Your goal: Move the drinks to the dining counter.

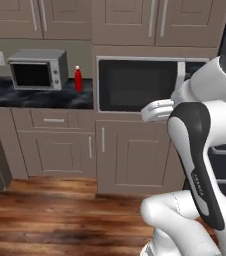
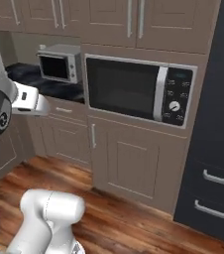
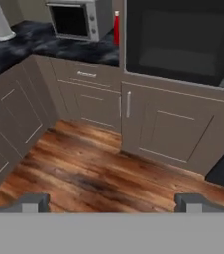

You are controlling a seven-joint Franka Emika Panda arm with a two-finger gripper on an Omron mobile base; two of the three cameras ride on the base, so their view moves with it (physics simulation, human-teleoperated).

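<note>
Gripper [image 3: 111,201]: hanging over the wood floor [image 3: 94,173], jaws standing wide apart and holding nothing.
Red bottle [image 1: 78,79]: standing on the black marble counter [image 1: 30,95], just beside the small microwave [image 1: 37,69] and well apart from the gripper.
Bottle axis: running vertically, cap pointing up.
Risk: bottle being slim and tall, a sideways nudge from the fingers is likely tipping it; crowding by the microwave and cabinet wall [image 1: 94,75] is narrowing the approach.

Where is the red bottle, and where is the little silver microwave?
slim red bottle [image 1: 78,80], left base view, middle of its body.
small silver microwave [image 1: 37,69], left base view, on its dark door.
</note>
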